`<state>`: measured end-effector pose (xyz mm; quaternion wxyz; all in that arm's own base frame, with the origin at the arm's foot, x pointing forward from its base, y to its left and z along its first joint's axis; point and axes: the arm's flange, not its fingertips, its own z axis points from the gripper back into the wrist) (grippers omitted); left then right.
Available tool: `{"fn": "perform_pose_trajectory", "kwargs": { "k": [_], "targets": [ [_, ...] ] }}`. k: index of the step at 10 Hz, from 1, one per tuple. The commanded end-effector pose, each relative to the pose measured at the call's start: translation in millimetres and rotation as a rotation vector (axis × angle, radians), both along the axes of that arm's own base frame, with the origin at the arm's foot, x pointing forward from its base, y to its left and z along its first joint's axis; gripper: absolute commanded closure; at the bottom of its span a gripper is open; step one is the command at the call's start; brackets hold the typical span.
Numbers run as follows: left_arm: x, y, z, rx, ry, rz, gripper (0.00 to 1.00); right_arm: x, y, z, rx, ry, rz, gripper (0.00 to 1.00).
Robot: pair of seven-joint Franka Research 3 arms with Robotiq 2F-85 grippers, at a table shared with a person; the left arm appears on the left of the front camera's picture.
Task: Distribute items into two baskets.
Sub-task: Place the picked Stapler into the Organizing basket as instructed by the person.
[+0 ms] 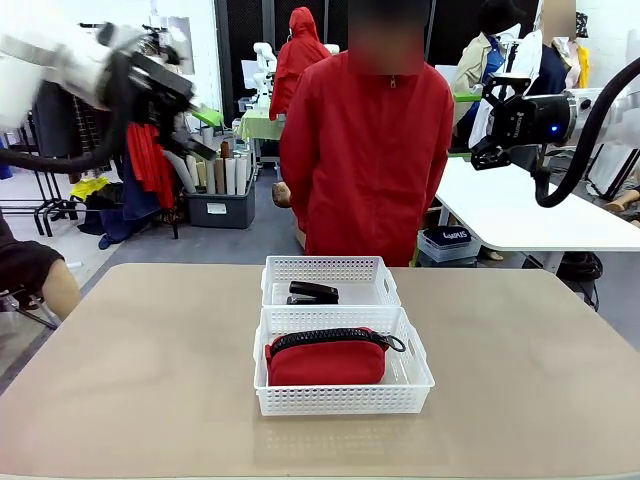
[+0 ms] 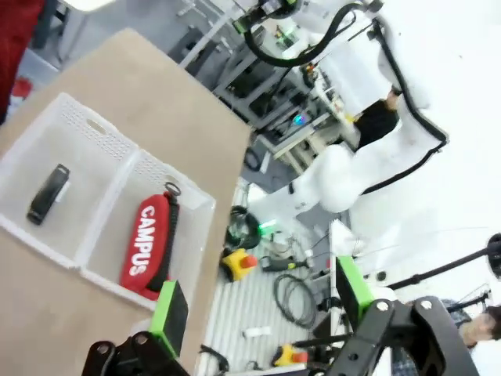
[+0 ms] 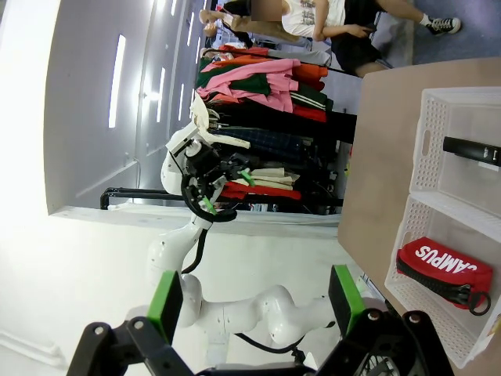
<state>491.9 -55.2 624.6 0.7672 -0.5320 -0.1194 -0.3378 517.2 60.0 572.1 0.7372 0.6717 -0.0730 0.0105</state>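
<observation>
Two white lattice baskets stand end to end at the table's middle. The far basket holds the small black stapler. In the near basket lies the red zip pouch, its black zipper and strap on top. My left gripper hangs open high at the left, away from the table. High at the right, my right gripper is open too. Nothing sits between either pair of fingers.
A person in a red jacket stands at the far edge behind the baskets. The tan table is bare on both sides of them. A second white table sits behind on the right.
</observation>
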Motion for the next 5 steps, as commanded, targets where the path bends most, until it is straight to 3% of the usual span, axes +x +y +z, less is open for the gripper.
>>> {"fn": "perform_pose_trajectory", "kwargs": {
  "k": [1,5],
  "targets": [
    [-12,34,-2,-0.040,0.071,0.131,0.00,0,2,2,-0.002,-0.005,-0.007,0.00],
    [1,44,-34,-0.144,0.294,0.306,0.00,0,2,2,-0.002,-0.005,-0.007,0.00]
  ]
}}
